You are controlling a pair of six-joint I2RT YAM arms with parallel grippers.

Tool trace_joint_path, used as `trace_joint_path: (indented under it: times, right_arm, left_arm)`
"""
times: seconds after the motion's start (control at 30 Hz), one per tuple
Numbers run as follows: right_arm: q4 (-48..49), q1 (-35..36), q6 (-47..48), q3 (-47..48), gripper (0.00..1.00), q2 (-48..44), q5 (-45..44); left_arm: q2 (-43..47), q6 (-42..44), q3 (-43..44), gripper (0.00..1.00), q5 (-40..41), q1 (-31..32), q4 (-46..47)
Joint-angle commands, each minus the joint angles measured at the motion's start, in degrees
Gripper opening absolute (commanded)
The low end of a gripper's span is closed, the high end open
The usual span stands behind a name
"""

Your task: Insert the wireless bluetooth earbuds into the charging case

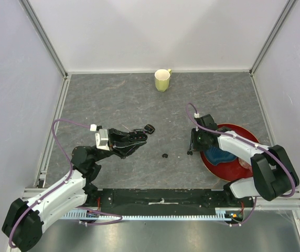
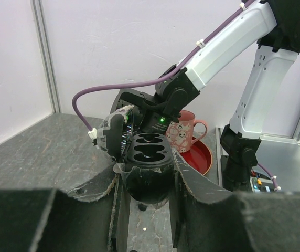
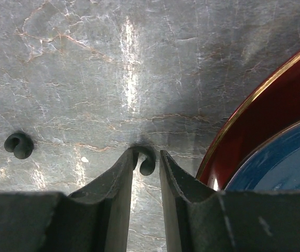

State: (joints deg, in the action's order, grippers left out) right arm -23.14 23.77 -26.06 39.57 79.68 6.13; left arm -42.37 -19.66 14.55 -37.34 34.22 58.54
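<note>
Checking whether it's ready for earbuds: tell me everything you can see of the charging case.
The charging case is a small glossy black rounded pod, seemingly hard plastic. It is open, and its two oval wells, which look empty, face the left wrist camera. The left gripper clamps its two sides between the fingers, holding it apparently clear of the table.

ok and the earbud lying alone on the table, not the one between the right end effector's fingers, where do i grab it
Probably pinch the loose earbud across its thicker rounded body, not the thin hooked end, coming straight down from above. It lies flat on the table with bare surface all round, so a top-down approach looks unobstructed.
</note>
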Motion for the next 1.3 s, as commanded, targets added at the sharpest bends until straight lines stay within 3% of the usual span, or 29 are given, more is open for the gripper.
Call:
trace_joint_path:
  times: [0.0,0.87,1.27]
  right_arm:
    - [1.6,-0.2,0.2,-1.6,0.33,-0.6,1.0]
    - [1.5,-0.2,-1.4,-3.5,0.35,-2.7,4.3]
    - [2.9,-0.2,-0.9,-4.1,0.31,-2.1,6.2]
  left_arm:
    - [0.6,0.4,-0.5,0.02,1.4,0.2,0.5]
    - [0.2,-0.1,-0.7,0.02,1.7,0.2,0.3]
    - [-0.3,-0.5,-0.7,0.02,2.1,0.2,0.2]
